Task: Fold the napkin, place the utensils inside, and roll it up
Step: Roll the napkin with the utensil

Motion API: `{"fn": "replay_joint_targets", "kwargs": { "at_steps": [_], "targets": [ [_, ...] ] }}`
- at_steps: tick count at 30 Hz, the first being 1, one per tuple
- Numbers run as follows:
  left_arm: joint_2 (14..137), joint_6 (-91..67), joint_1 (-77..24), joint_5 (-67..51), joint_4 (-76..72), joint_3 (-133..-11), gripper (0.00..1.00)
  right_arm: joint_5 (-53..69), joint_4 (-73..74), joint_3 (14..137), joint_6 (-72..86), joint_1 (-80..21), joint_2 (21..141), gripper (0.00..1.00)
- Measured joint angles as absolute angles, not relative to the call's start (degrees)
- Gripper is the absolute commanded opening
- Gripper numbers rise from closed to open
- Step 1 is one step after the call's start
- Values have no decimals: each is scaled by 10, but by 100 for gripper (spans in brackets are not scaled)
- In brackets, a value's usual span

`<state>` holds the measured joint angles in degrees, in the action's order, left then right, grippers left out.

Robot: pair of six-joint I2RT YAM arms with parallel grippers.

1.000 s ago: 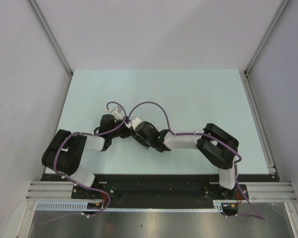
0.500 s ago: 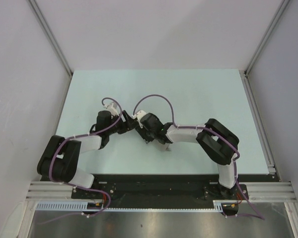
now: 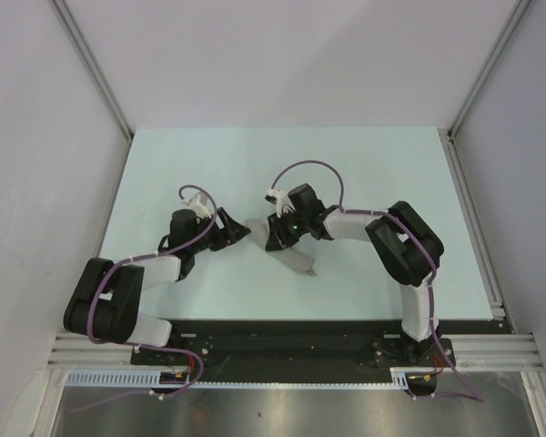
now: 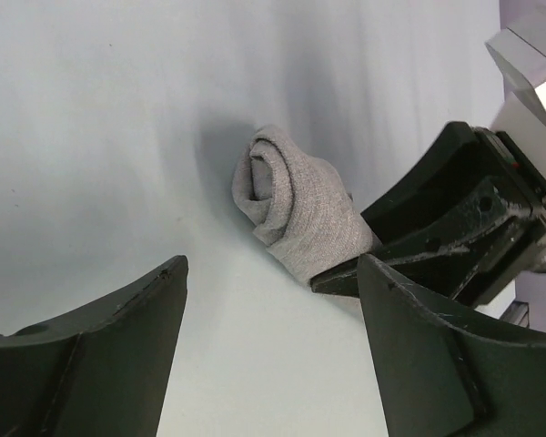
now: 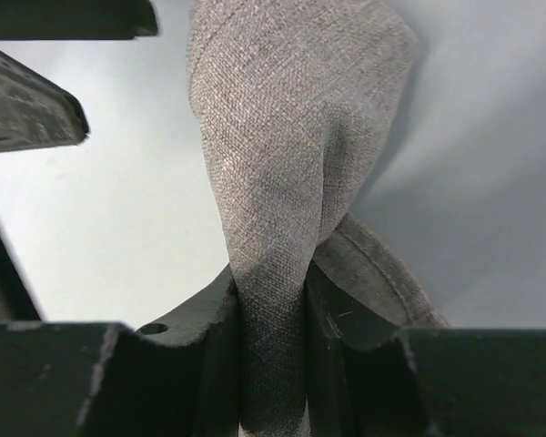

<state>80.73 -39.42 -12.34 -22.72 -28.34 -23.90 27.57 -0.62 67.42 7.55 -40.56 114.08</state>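
We find the napkin (image 4: 296, 214) rolled near the surface's (image 3: 364, 173) middle. Right jaws clamp it; left jaws stand released. Utensils unseen. We judge only release remains.

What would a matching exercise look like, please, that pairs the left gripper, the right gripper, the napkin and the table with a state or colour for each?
Things:
1. left gripper
2. right gripper
3. napkin
4. table

States or colours:
A. grey, rolled up
B. pale blue-green, flat
C. open, holding nothing
D. clamped on cloth

Pairs: 1-C, 2-D, 3-A, 4-B
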Motion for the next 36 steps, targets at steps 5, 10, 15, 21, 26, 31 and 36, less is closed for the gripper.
{"fn": "replay_joint_targets", "kwargs": {
  "at_steps": [5,10,15,21,26,31,36],
  "targets": [
    [815,-399,-124,-245,-316,-224,79,387,-30,674,105,-382,1167,26],
    [849,-413,-128,-259,-360,-222,77,464,-42,677,126,-375,1189,27],
    [888,-435,-145,-272,-398,-222,54,516,-61,676,153,-365,1208,27],
    [918,-458,-157,-286,-437,-222,16,541,-65,677,168,-356,1216,50],
    [920,-461,-160,-290,-444,-221,6,553,-15,693,156,-349,1206,64],
    [929,-461,-160,-292,-426,-234,5,467,86,705,111,-342,1160,68],
    [938,-460,-161,-294,-396,-257,5,299,129,698,83,-357,1077,69]
  ]
}}
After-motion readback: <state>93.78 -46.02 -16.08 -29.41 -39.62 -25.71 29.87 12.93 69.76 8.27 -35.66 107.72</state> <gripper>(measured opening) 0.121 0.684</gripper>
